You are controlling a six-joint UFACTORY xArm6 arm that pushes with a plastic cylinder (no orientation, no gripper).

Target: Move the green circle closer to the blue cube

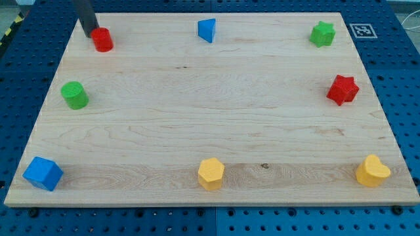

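Currently my tip [91, 34] touches the red cylinder [102, 40]; no fingers fitted. Approach the green circle [75, 95] from above, then push it down-left toward the blue cube [43, 174].

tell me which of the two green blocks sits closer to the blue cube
The green circle at the view's left edge, just above the blue cube in the bottom-left corner. The green star sits far off in the top-right corner.
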